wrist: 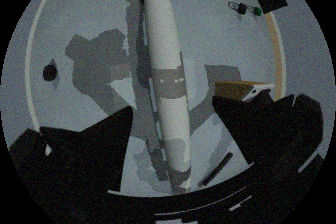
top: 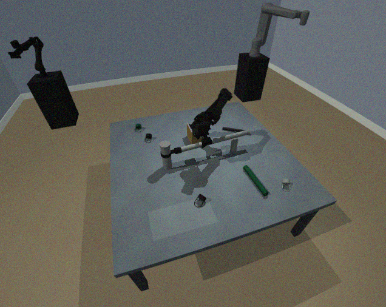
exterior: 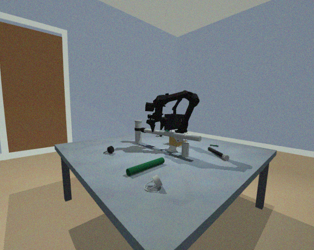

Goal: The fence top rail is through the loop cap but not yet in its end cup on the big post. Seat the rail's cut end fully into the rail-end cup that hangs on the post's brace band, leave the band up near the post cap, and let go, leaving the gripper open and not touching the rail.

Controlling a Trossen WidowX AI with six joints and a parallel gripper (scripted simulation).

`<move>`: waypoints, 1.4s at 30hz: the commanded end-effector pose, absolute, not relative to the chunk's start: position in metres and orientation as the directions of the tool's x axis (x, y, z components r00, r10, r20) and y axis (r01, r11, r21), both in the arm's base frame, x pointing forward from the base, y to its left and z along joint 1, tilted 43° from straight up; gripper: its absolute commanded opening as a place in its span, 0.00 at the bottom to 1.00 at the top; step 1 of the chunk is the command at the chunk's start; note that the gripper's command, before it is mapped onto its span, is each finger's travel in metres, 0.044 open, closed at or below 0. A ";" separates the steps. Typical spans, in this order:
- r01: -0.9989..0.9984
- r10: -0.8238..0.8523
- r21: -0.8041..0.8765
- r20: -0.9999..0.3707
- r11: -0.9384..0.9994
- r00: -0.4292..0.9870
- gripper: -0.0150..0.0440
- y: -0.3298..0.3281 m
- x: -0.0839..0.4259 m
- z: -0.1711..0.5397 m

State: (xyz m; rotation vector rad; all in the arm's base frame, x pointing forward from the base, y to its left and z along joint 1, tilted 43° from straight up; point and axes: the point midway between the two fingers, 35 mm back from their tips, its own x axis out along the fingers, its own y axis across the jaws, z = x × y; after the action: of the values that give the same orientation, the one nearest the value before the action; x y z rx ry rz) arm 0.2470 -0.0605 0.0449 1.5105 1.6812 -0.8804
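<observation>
Your gripper (wrist: 175,130) is spread wide with nothing in it, jaws straddling the rail (wrist: 167,64) with daylight on both sides. The rail runs level, its cut end tucked into the rail-end cup (top: 176,150) on the brace band (top: 165,153), which sits high on the big post (top: 165,155). The risk now, I'd say: pull away crooked and a fingertip clips the rail, tugging it back out. No readable labels or writing anywhere.
</observation>
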 end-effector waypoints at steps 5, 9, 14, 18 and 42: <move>0.996 0.518 -0.032 -0.852 0.088 -0.073 1.00 -0.066 0.247 0.058; 0.996 0.519 -0.033 -0.852 0.089 -0.074 1.00 -0.082 0.246 0.087; 0.996 0.519 -0.033 -0.852 0.089 -0.074 1.00 -0.083 0.246 0.090; 0.996 0.519 -0.033 -0.852 0.089 -0.074 1.00 -0.083 0.246 0.090; 0.996 0.519 -0.033 -0.852 0.089 -0.074 1.00 -0.083 0.246 0.090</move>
State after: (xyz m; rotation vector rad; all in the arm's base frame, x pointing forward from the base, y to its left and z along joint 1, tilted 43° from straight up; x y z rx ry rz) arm 0.2465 -0.0829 0.0891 1.5157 1.6819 -0.8824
